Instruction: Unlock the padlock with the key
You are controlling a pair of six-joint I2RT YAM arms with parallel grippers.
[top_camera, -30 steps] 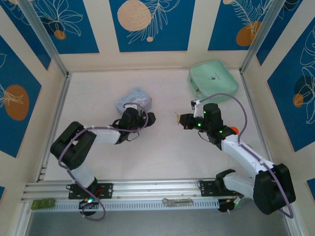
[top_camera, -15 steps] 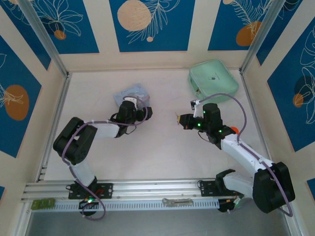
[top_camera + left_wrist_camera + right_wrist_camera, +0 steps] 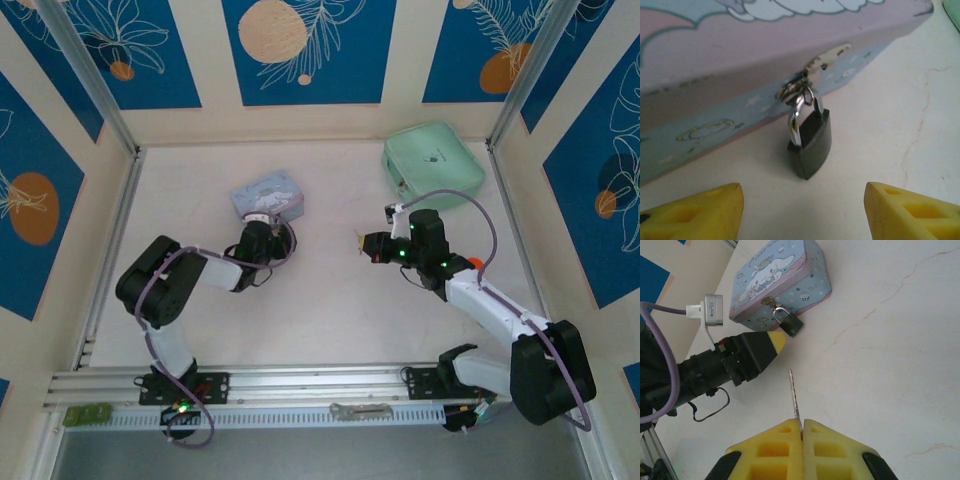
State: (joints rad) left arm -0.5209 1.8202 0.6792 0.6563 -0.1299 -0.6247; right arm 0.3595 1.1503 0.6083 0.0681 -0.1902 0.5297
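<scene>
Where the arms stand, seen from above: the left gripper (image 3: 261, 227) lies low, just beside the near side of the cartoon-printed tin box (image 3: 266, 193). The right gripper (image 3: 368, 244) hangs well apart to the right, aimed back toward the tin. A mint-green pouch (image 3: 432, 163) sits at the far right of the table (image 3: 330, 300), out of the work.
Padlock, left wrist view: the small black padlock (image 3: 810, 142) hangs by its shackle (image 3: 796, 117) from the tin's metal hasp (image 3: 815, 64). Its base is down on the table and its body leans out from the tin wall.
Lock state: the shackle is seated in the body, so it looks locked.
Left claw: spread wide, with the yellow fingertips (image 3: 697, 210) at the two bottom corners, touching nothing. The lock is centred between them, probably so they can close on the body and steady it.
Keyhole: not visible; I cannot tell which face carries it.
Key, right wrist view: the thin silvery key (image 3: 794, 392) is pinched at its head, and its blade juts straight out toward the padlock.
Right claw: clamped tight on the key, clear of the table and well apart from the lock.
Why held so: a blade-forward grip lets the arm push the key in and twist it.
Step in hand: likely bracing the lock first, since a loose hanging lock would swing away from the key.
</scene>
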